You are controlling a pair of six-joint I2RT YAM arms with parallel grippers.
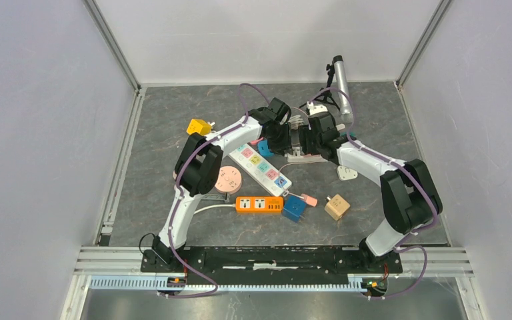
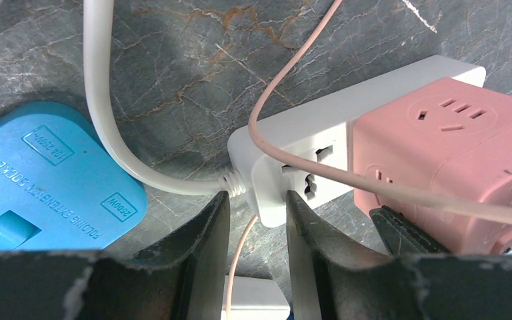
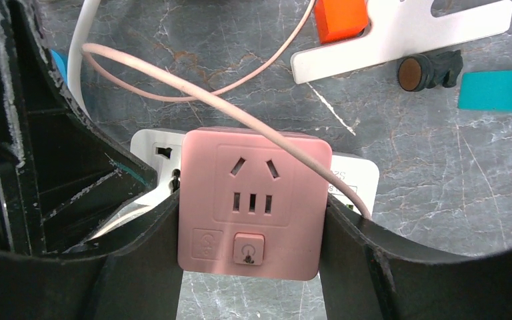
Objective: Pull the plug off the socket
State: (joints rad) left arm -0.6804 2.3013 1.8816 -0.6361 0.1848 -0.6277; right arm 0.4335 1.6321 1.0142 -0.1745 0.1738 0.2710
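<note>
A pink cube plug [image 3: 250, 200] with a thin pink cord [image 3: 193, 90] is plugged into a white socket strip [image 2: 293, 133]. My right gripper [image 3: 252, 220] is shut on the cube, one finger pressed on each side. My left gripper [image 2: 257, 197] is shut on the strip's cable end, just beside its white cable [image 2: 107, 120]. In the top view both grippers [image 1: 292, 137] [image 1: 307, 135] meet at the back middle of the table and cover most of the cube. Only the strip's edge [image 1: 305, 159] shows below them.
A blue folding socket [image 2: 47, 180] lies just left of my left fingers. Nearer the front are a long white strip [image 1: 261, 168], an orange strip [image 1: 259, 204], a blue cube [image 1: 294, 208], a tan cube [image 1: 337, 207], a white plug [image 1: 347, 173] and a yellow cube [image 1: 199, 126]. A silver stand [image 1: 339, 83] rises behind.
</note>
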